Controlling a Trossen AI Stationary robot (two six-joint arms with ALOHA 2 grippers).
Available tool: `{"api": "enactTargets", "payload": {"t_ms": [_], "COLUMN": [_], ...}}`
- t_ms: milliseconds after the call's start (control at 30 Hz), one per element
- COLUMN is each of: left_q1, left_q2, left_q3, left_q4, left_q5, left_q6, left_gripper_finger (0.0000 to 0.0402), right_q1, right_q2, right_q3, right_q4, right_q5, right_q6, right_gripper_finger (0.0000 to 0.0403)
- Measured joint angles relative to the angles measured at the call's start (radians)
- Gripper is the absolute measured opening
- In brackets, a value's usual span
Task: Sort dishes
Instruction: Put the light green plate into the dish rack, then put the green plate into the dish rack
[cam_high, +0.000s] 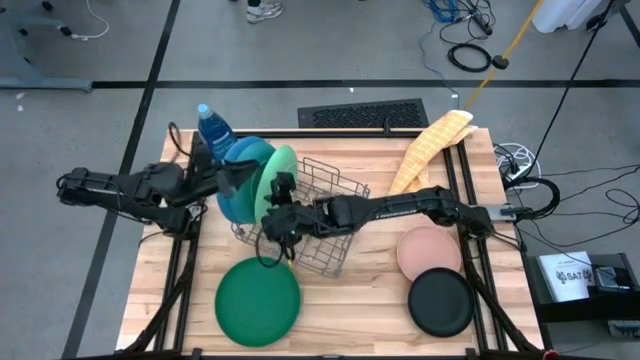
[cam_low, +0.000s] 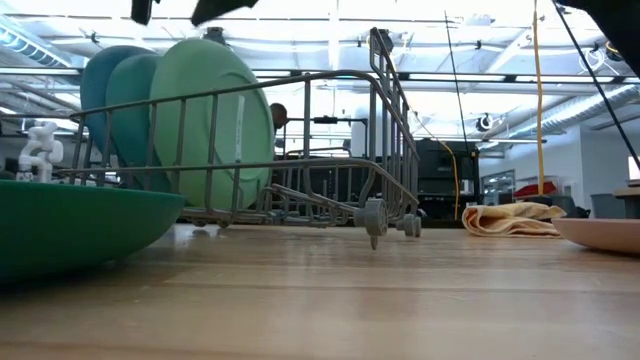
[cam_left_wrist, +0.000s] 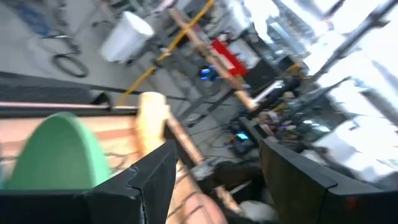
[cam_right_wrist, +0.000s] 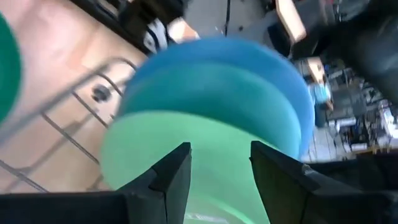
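Plates partly racked.
We see blue plate (cam_high: 240, 170) and light green plate (cam_high: 281, 172) upright in the rack (cam_high: 335, 215); dark green plate (cam_high: 258, 300), pink plate (cam_high: 428, 250), black plate (cam_high: 441, 303) flat on tabletop (cam_high: 350, 310). Right hand (cam_right_wrist: 219, 163) open, empty, left hand (cam_left_wrist: 214, 171) likewise.

A blue plate (cam_high: 236, 172) and a light green plate (cam_high: 280, 172) stand in the grey wire rack (cam_high: 330, 215); a dark green plate (cam_high: 258, 300) lies near left, a pink plate (cam_high: 427, 250) and a black plate (cam_high: 441, 303) near right; the bottle (cam_high: 211, 128) is blue, the cloth (cam_high: 428, 148) pale yellow, the table (cam_high: 360, 300) light wood
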Motion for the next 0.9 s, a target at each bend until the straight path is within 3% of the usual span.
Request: {"api": "enactTargets", "payload": {"t_ms": [233, 400, 900], "left_q1": [-0.011, -0.049, -0.147], "left_q2": [-0.054, -0.072, -0.134], "left_q3": [0.0, 0.0, 0.0], "left_q4": [0.152, 0.259, 0.316], "left_q5": [0.147, 0.225, 0.372], "left_q6": [0.119, 0.223, 0.516], "left_gripper_finger": [0.0229, 0.0229, 0.0228], "right_q1": [-0.075, -0.124, -0.207], "right_q2": [0.0, 0.005, 0.007], "right_q3": [0.0, 0.002, 0.002], "right_q4": [-0.025, -0.002, 0.078], "right_q5": [0.015, -0.073, -0.524], "right_q6": [0.106, 0.128, -0.004], "right_gripper_finger": [0.016, 0.016, 0.016]}}
